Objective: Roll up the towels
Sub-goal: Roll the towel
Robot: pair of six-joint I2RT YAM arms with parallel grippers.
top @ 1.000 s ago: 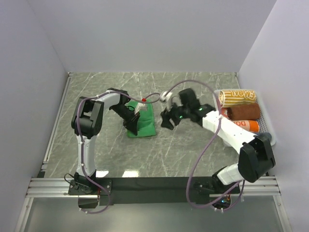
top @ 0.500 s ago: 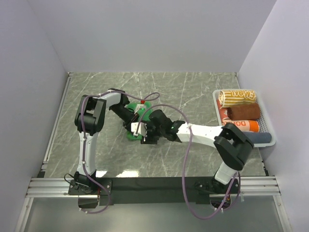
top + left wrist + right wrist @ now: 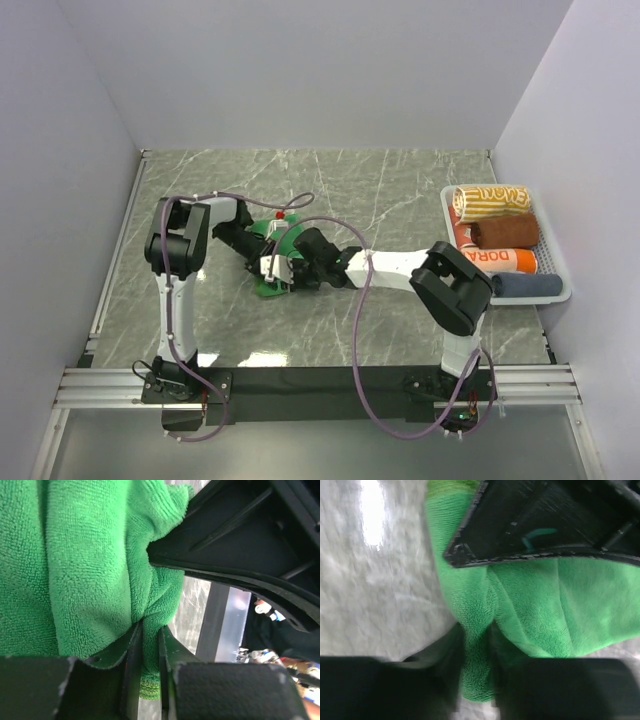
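The bright green towel [image 3: 266, 288] lies bunched on the marble table left of centre, mostly hidden under both grippers. My left gripper [image 3: 262, 252] is shut on a fold of the green towel [image 3: 90, 575], pinched between its fingers [image 3: 131, 650]. My right gripper [image 3: 284, 275] comes in from the right and is shut on another fold of the green towel [image 3: 530, 610] near its hem. The two grippers sit close together over the towel.
A white basket [image 3: 556, 290] stands at the right edge and holds rolled towels: yellow-striped [image 3: 490, 200], brown [image 3: 505, 233], orange-lettered [image 3: 500, 260] and blue-grey [image 3: 525, 287]. White walls enclose the table on three sides.
My right arm swung left from near the basket to the towel and closed on it. The flat folded towel has been drawn into a bunch, and my left gripper shifted slightly left.
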